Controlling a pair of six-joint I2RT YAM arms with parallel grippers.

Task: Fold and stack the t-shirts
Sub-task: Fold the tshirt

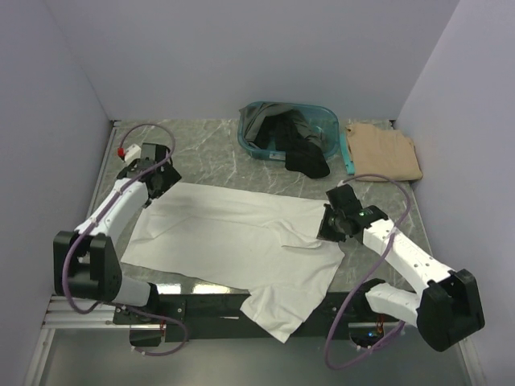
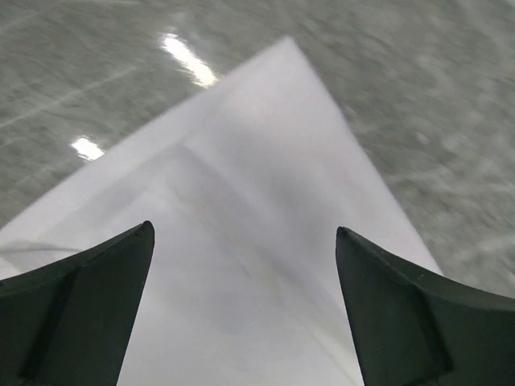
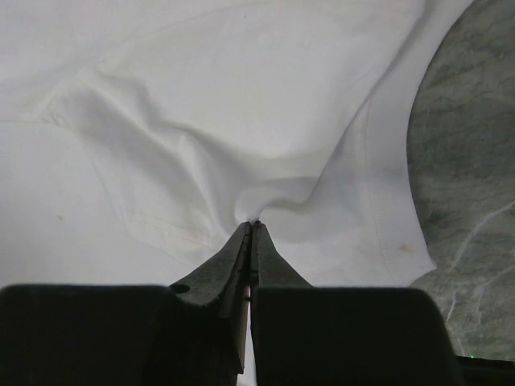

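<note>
left gripper [image 2: 245,229] jaws wide apart over the white t-shirt [image 1: 233,233] corner near the tabletop [image 1: 209,153] left edge. right gripper [image 3: 251,223] pinched together on a fold at its right side.

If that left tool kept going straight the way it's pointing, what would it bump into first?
Probably the corner of the large white cloth t-shirt, lying right ahead of the open left tool.

Robotics lab cell: plain pale partition walls [image 1: 265,48] on three sides, grey marbled tabletop [image 2: 418,96] beyond the left jaws, purple cabling [image 1: 378,176] looped behind the right jaws, black mounting rail [image 1: 209,304] well behind both.
</note>
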